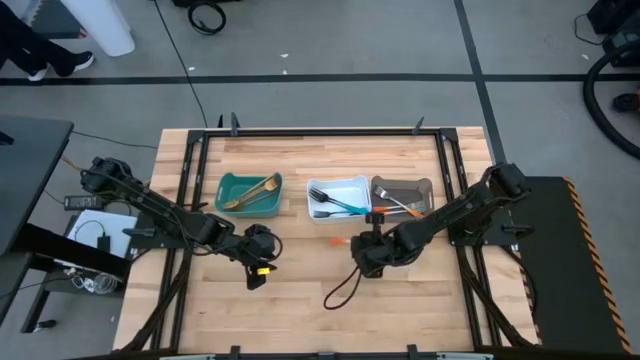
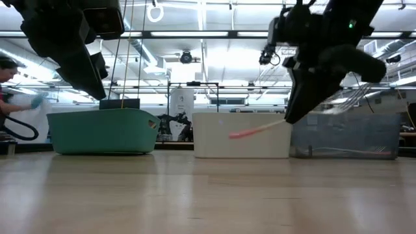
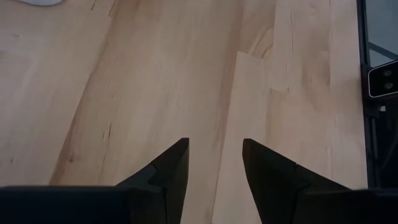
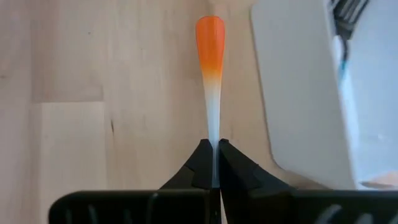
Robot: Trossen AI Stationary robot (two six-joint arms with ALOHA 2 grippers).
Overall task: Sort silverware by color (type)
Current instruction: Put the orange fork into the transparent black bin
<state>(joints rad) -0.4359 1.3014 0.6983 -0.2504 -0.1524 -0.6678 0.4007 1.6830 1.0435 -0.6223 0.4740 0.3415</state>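
While the teal bin [image 1: 250, 192], white bin [image 1: 338, 197] and grey bin [image 1: 402, 195] already hold utensils, we grip the last orange-handled piece [image 4: 211, 43] in our right claw [image 4: 211, 163], raised near the white bin. Our left claw [image 3: 214, 163] waits open.

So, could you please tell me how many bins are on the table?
3, in a row: the teal bin on the left, white bin in the middle, grey bin on the right.
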